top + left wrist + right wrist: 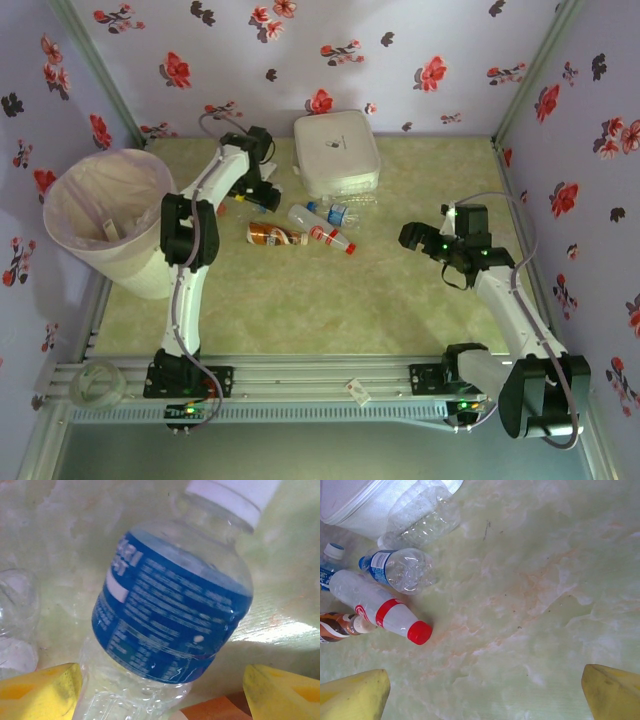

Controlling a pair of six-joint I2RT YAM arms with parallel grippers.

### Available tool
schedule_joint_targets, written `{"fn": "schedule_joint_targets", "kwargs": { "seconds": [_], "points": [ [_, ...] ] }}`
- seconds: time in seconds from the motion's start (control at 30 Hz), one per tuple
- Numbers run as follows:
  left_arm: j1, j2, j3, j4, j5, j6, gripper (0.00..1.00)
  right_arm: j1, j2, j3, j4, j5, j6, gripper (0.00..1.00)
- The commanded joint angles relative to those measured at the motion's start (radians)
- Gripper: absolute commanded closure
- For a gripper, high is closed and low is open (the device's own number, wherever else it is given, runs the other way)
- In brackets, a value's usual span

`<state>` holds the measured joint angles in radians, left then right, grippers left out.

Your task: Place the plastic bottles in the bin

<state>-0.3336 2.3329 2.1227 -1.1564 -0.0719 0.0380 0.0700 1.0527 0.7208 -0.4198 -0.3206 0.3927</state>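
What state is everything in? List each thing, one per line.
Left gripper: jaws open, straddling the white-cap bottle.
That white-cap bottle: capped, not gripped.
Right gripper: jaws open, empty.
Red-cap bottle: capped, lying on its side.
Brown-wrapper bottle: lying on its side.
Bin: open-topped, bag-lined.
White box: lid shut.

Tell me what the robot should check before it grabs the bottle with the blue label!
1. The blue-label bottle lies between the fingers of the left gripper: ok.
2. The left gripper is wide enough for it: ok, jaws open on both sides.
3. The bottle is gripped: not ok, jaws not yet closed.
4. The clear bottle beside it is out of the fingers' way: cannot tell.
5. The right gripper is out of the way: ok, open over bare table.
6. The bin is open at the top: ok.
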Motion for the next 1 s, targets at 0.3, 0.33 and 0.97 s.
{"fn": "schedule_joint_targets", "kwargs": {
  "seconds": [0.3,0.33,0.97],
  "points": [
    [0.003,0.058,-0.064,0.072,0.034,0.005,0.18,-0.007,-0.021,0.004,-0.013,0.015,-0.015,0.01],
    [0.002,0.06,-0.067,0.077,0.034,0.003,0.18,-0.007,-0.021,0.004,-0.014,0.014,-0.015,0.01],
    [0.001,0.022,-0.064,0.093,0.034,-0.018,0.44,-0.009,-0.023,0.001,-0.008,0.01,-0.012,0.01]
  ]
}}
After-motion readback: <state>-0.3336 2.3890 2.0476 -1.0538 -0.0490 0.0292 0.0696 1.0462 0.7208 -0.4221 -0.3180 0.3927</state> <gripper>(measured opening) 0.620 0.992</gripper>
